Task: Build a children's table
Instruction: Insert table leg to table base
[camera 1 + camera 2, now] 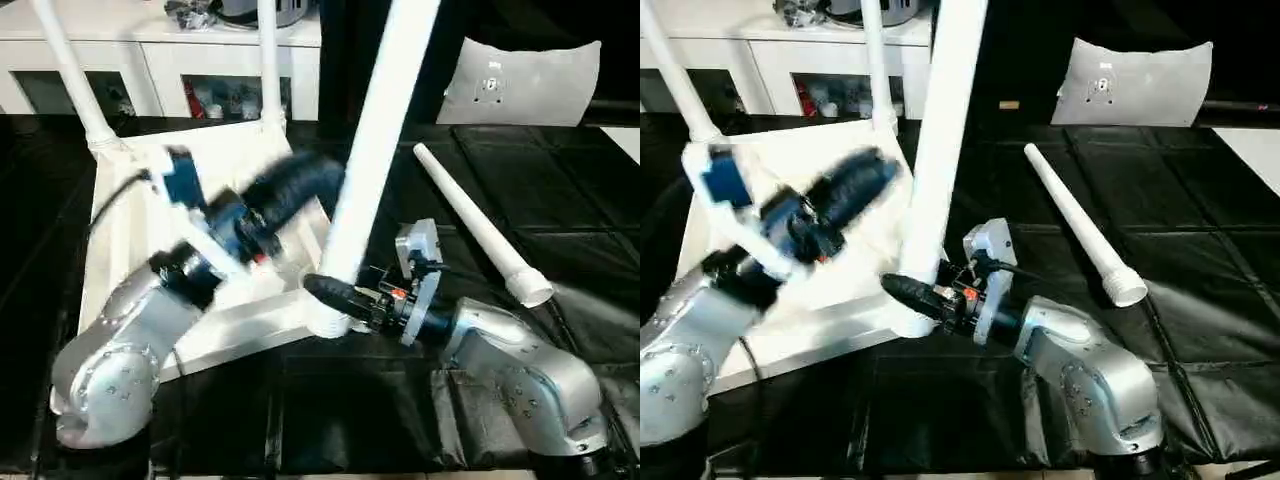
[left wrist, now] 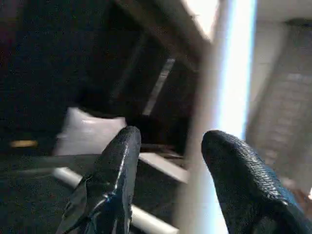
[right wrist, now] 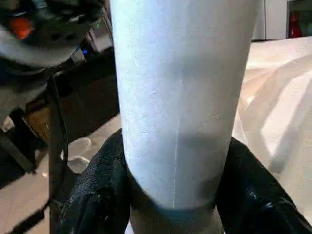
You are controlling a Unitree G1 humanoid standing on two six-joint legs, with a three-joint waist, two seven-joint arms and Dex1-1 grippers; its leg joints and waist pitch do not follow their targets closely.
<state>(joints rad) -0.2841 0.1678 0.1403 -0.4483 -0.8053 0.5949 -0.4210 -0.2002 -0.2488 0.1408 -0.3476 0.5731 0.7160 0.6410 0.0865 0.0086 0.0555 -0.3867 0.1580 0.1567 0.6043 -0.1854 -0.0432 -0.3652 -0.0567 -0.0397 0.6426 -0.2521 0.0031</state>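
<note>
Right gripper (image 1: 330,298) clamped on upright leg (image 1: 375,150) at tabletop's (image 1: 120,240) near corner; left gripper (image 1: 300,185) parted, empty, beside it.

Centre-left on work table (image 1: 560,200): upturned tabletop (image 1: 125,235), two legs (image 1: 268,60) rising from its far corners, third leg (image 1: 375,150) at near corner. Right: loose leg (image 1: 470,220). Upper right: flat panel (image 1: 520,85).

Looking forward and down from head height over both silver forearms, the two eye views share the upturned square white plastic tabletop (image 1: 130,240) and black-covered work table (image 1: 1200,290). Pressed close against an upright white tube leg (image 3: 180,97) in the right wrist view; aimed level past the same leg (image 2: 229,97) in the left wrist view.
</note>
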